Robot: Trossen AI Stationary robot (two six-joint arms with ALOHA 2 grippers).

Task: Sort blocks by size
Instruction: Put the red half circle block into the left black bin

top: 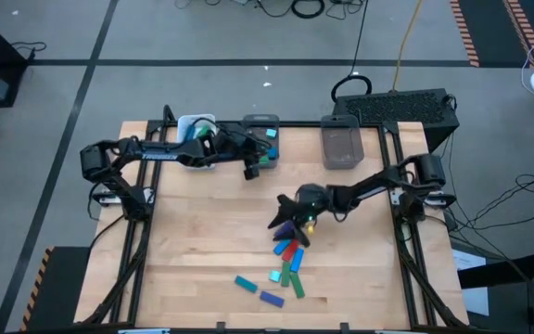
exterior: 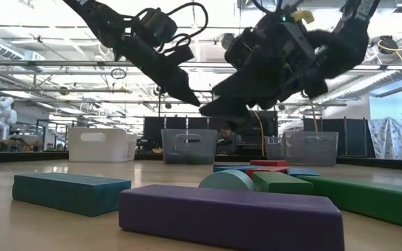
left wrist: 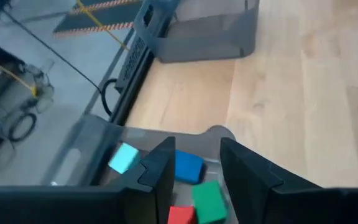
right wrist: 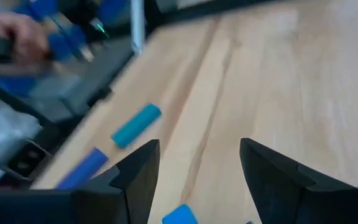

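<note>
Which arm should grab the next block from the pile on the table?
Right. The right gripper hangs open just above the block pile, while the left gripper is open over the middle bin at the far edge.

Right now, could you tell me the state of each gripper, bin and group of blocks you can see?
Left gripper: open, empty, over the middle bin.
Right gripper: open, empty, above the block pile.
Middle bin: holds small blocks, blue, green, red, light blue.
Right bin: empty.
White tray: mostly hidden by the left arm.
Block pile: loose on the table, unsorted.
</note>
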